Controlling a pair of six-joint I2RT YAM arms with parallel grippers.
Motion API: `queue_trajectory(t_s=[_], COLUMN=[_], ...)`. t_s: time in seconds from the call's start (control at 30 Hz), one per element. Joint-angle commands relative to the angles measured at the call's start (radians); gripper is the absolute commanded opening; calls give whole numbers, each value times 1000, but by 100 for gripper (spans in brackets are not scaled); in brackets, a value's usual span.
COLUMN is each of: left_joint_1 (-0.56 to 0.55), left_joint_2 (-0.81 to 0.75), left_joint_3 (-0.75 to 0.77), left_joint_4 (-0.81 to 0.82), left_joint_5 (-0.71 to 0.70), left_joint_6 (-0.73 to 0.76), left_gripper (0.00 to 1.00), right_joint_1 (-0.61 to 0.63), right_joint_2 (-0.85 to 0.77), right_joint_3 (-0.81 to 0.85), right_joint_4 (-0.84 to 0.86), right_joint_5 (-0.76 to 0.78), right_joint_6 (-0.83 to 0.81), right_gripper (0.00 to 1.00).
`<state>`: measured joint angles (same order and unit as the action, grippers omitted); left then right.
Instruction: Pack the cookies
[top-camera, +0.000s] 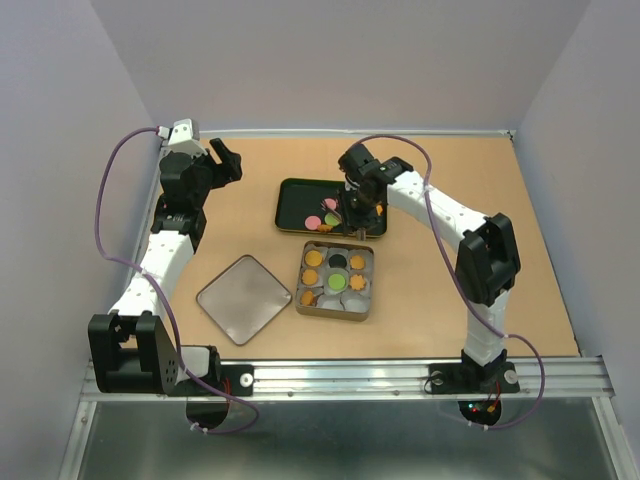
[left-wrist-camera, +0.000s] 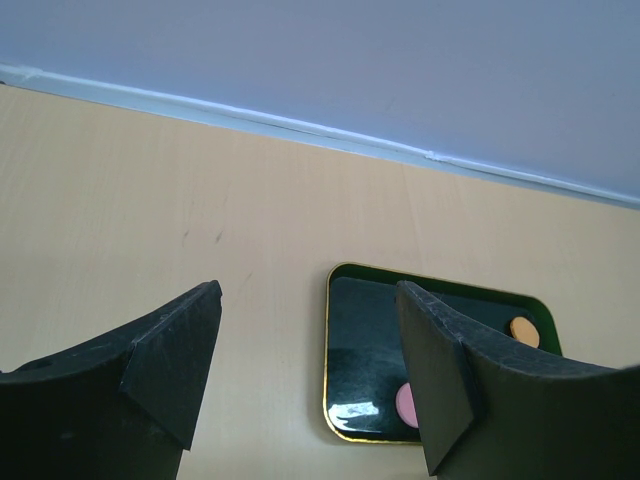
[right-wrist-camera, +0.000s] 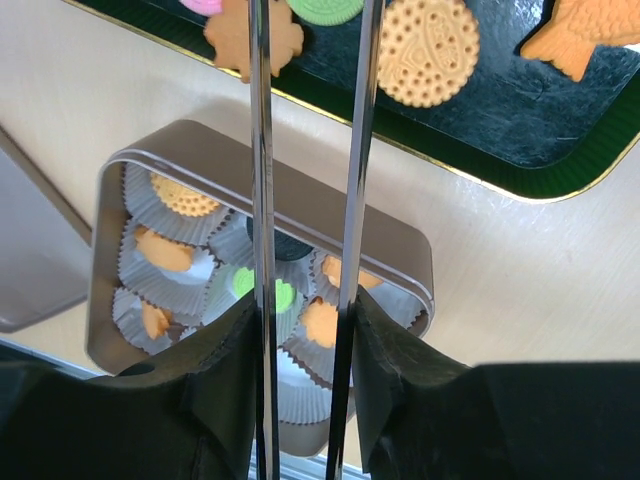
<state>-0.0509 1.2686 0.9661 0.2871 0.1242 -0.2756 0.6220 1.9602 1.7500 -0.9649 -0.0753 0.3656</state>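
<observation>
Upper centre, right pincer narrowly apart above green cookie on tray: picking, seemingly; next close, lift to tin; left pincer agape.

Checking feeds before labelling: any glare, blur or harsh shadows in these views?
Top external: even light, soft shadows, nothing blown out. Left wrist: pale glare on the dark tray at its near edge, and the left fingers are close to the lens and slightly soft. Right wrist: the black finger mounts are dark and blurred, the metal blades show streaky reflections, and the round cookie is sharp.

A robotics lab cell: plain walls box a tabletop with aluminium rail.
</observation>
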Motion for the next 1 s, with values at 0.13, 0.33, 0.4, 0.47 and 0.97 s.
queue_trajectory(t_s=[0.13,0.33,0.4,0.47,0.97], left_joint_1=[-6,-6,-6,-7,-26], left_joint_2=[-3,-2,-2,-2,0], left_joint_3=[22,22,22,22,17], left_joint_4=[30,30,30,30,26], left_joint_5=[11,9,9,8,-12], left_joint_6=[0,1,1,1,12], left_gripper=[80,80,80,80,80], right_joint_1=[-1,1,-1,-1,177], right_joint_2=[-193,-351,-406,-441,-750], right_joint_3=[49,-52,-93,-139,-543], right_joint_4=[17,-8,-35,-44,-61], right_joint_5=[-58,-104,-141,-179,-302], right_joint_6=[15,19,24,33,122], right_gripper=[40,40,40,40,40])
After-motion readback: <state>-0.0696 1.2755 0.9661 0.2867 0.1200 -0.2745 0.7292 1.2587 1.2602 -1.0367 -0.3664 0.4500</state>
